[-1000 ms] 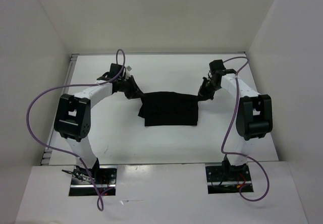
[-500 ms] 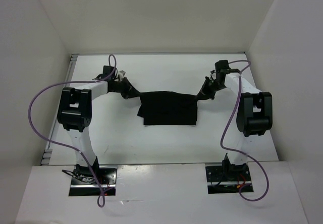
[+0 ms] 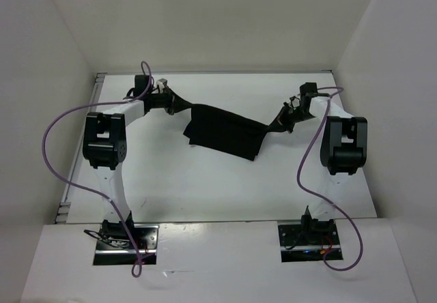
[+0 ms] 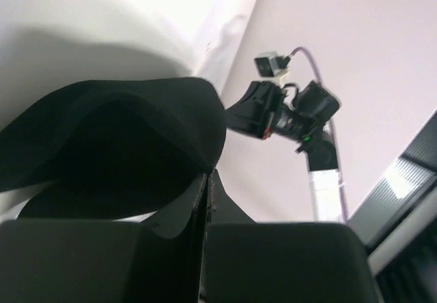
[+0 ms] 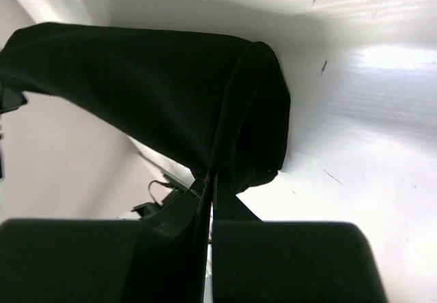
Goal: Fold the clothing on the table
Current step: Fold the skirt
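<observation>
Sagging between the left pincer (image 3: pixel 181 106) and right pincer (image 3: pixel 275 126), both clamped tight on its upper corners, the clothing (image 3: pixel 225 131) droops over the far half of the bench (image 3: pixel 205 187), pincer tips lost against black fabric.

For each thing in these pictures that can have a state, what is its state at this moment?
clothing: raised by two ends, hanging slack between the two grippers; whether its low edge touches the table cannot be told.
left gripper: shut, pinching one end of the clothing.
right gripper: shut, pinching the other end of the clothing.
</observation>
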`<state>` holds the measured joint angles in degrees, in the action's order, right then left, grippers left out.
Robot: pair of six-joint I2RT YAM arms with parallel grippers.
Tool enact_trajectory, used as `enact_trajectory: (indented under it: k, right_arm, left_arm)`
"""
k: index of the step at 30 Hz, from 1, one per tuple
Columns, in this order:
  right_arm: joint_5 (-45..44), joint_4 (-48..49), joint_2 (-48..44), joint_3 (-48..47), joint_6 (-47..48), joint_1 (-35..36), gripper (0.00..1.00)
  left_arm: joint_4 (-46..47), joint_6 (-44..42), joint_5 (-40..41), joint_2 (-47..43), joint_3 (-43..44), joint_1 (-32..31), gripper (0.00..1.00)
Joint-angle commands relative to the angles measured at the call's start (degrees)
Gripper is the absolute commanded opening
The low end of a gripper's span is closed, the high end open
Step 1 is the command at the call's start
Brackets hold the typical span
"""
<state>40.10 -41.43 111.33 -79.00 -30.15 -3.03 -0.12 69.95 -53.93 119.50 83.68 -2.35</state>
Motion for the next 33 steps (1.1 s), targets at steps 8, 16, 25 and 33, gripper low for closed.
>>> enact_trajectory:
  k: [8, 16, 25, 33]
  right_arm:
    - [2.55, 6.0, 6.09, -8.79, -4.21, -1.72, 0.01]
    - [-7.83, 7.42, 3.46, -13.99, -3.96, -1.72, 0.26]
    - [-25.59, -2.08, -6.2, -5.22, 0.88, 1.45, 0.47]
    - [-23.05, 2.75, -9.82, 7.45, 0.89, 9.0, 0.48]
  left_arm:
    - [20.67, 17.4, -1.53, 12.41, 10.53, -0.72, 0.22]
    - [24.13, 18.21, -0.21, 12.53, 14.49, -0.73, 0.51]
    - [-8.14, -17.11, 10.14, -1.28, 4.76, 0.33, 0.53]
    - [-7.63, -21.53, 13.34, -5.07, -10.8, -1.16, 0.54]
